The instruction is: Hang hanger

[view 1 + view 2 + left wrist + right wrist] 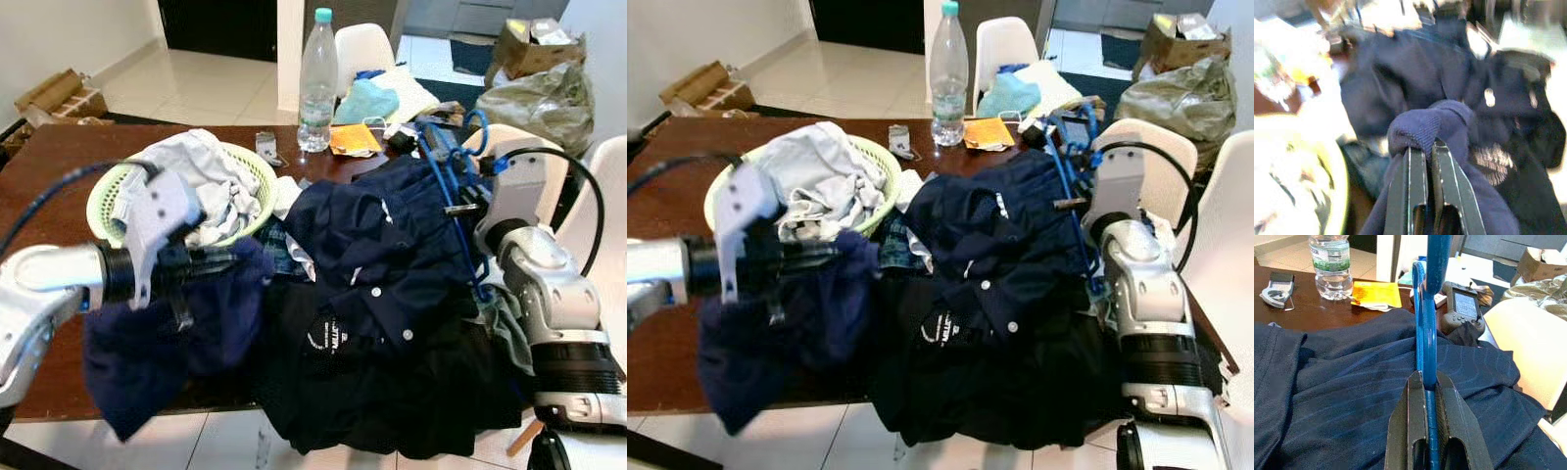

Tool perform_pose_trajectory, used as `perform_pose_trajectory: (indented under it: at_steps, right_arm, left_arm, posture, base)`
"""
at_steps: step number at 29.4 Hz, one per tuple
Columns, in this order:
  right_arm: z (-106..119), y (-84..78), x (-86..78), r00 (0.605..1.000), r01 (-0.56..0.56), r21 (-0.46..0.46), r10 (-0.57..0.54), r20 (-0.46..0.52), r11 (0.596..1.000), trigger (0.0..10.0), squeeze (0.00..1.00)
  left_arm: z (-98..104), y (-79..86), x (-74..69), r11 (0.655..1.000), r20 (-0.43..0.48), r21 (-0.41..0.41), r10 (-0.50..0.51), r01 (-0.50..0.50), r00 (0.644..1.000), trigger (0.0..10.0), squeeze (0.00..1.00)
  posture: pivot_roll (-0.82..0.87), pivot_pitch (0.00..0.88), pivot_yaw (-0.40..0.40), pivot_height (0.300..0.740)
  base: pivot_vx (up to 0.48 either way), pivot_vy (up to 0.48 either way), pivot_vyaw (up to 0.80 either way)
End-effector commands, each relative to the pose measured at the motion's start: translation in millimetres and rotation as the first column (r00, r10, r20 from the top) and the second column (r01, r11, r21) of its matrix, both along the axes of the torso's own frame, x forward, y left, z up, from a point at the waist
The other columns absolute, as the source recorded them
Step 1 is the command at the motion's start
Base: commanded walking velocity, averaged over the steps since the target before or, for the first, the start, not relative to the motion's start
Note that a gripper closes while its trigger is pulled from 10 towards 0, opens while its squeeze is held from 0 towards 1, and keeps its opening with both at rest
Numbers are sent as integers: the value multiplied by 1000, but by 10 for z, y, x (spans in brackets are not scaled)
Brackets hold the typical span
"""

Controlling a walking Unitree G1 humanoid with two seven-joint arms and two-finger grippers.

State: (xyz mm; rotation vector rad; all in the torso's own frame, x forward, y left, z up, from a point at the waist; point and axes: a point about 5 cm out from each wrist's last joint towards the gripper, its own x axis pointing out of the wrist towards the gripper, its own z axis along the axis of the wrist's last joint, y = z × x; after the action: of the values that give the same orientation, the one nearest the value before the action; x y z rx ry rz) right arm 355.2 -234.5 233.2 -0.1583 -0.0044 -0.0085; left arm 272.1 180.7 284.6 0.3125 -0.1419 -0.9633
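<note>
My right gripper (1426,382) has its fingers pinched on the blue hanger (1426,318), which stands upright at the right of the frame over the navy striped shirt (382,245) heaped on the brown surface (59,157). At lower left, my left gripper (1429,147) has its fingers pressed together on a fold of a dark blue garment (167,333) hanging off the front edge. A green laundry basket (257,166) of pale clothes sits behind it, a water bottle (317,78) farther back.

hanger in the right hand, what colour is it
Blue hanger; clearest in the right wrist view.
</note>
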Motion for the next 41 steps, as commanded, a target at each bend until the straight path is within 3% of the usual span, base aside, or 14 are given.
perform_pose_trajectory:
  at_steps: [1,4,5,7,8,14,17,18,26,30,32,34,37,41]
  right_arm:
    - [-116,12,10,999,-7,16,8,-36,1000,10000,0]
    - [-143,29,16,999,-18,18,18,-44,1000,10000,0]
    - [-155,66,25,998,-29,21,30,-47,999,10000,0]
    - [-159,90,30,998,-35,22,36,-47,999,10000,0]
    - [-167,264,21,995,-89,39,90,-39,995,10000,0]
    - [-233,505,-22,988,-147,62,150,-42,987,10000,0]
    - [-305,687,-61,979,-192,79,196,-55,978,10000,0]
    - [-373,865,-100,968,-234,96,241,-64,967,10000,0]
    - [-421,1032,-130,957,-272,115,281,-67,955,10000,0]
    - [-324,796,-68,977,-206,99,211,-41,974,10000,0]
    - [-302,692,-54,983,-176,94,180,-37,980,10000,0]
    - [-302,692,-54,983,-176,94,180,-37,980,10000,0]
    - [-268,651,-29,986,-158,93,161,-30,983,10000,0]
    - [-235,654,-17,988,-153,93,155,-20,984,10000,0]
  left_arm:
    - [251,89,62,976,48,-217,45,-33,998,0,0]
    - [286,130,101,959,51,-276,82,-65,995,0,0]
    - [233,204,174,945,28,-290,165,-150,986,4039,0]
    - [183,253,218,935,10,-287,220,-208,976,4039,0]
    - [59,373,286,904,-40,-273,330,-329,943,10000,0]
    - [-51,504,341,870,-83,-238,426,-433,901,10000,0]
    - [-99,599,380,839,-109,-214,489,-500,866,10000,0]
    - [-139,696,415,804,-135,-192,546,-563,827,10000,0]
    - [-167,795,452,763,-153,-168,606,-625,781,10000,0]
    - [-4,642,456,830,-112,-195,510,-522,853,10000,0]
    - [282,464,361,890,-62,-294,345,-348,936,10000,0]
    - [282,464,361,890,-62,-294,345,-348,936,10000,0]
    - [677,228,187,922,58,-375,132,-101,989,10000,0]
    - [902,61,64,908,136,-412,-18,73,991,10000,0]
  posture:
    - [129,94,-27,740]
    - [121,98,-33,740]
    - [99,107,-38,740]
    - [99,107,-38,740]
    - [79,112,-34,740]
    - [65,103,-22,740]
    - [63,100,-14,740]
    - [66,98,3,740]
    - [65,95,12,740]
    - [115,106,14,740]
    - [137,111,8,740]
    - [137,111,8,740]
    - [151,112,6,740]
    - [146,106,12,740]
  base:
    - [0,0,0]
    - [0,0,0]
    - [0,0,0]
    - [0,0,0]
    - [0,0,0]
    - [0,0,0]
    - [0,0,0]
    - [0,0,0]
    - [0,0,0]
    - [0,0,0]
    - [0,0,0]
    - [0,0,0]
    - [0,0,0]
    - [0,0,0]
